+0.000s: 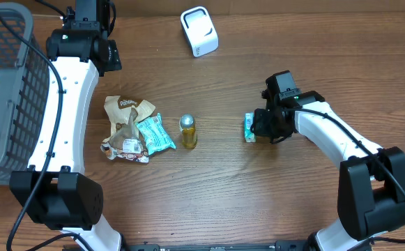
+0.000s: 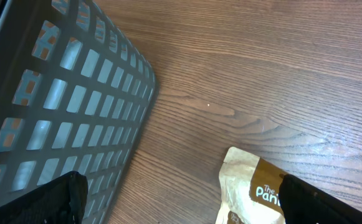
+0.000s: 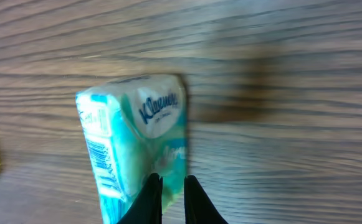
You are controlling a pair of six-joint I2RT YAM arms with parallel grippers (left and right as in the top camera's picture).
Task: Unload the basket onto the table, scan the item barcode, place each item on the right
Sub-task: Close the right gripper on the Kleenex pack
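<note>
- The right gripper (image 3: 171, 198) is pinching the Kleenex pack (image 3: 134, 134), jaws nearly together; the pack is sticking out just beyond the fingertips, right of the table's middle, its barcode showing on one side
- The white scanner (image 1: 199, 31) is standing well apart from it, at the far edge
- The left gripper (image 2: 177, 199) is hanging wide open, holding nothing, between the grey basket (image 2: 62, 106) and a brown paper bag (image 2: 255, 186)

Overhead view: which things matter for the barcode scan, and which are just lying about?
Job: tissue pack, pinched in right claw; white scanner.
Lying about: popcorn bag, teal packet, yellow bottle, grey basket, open left claw.
</note>
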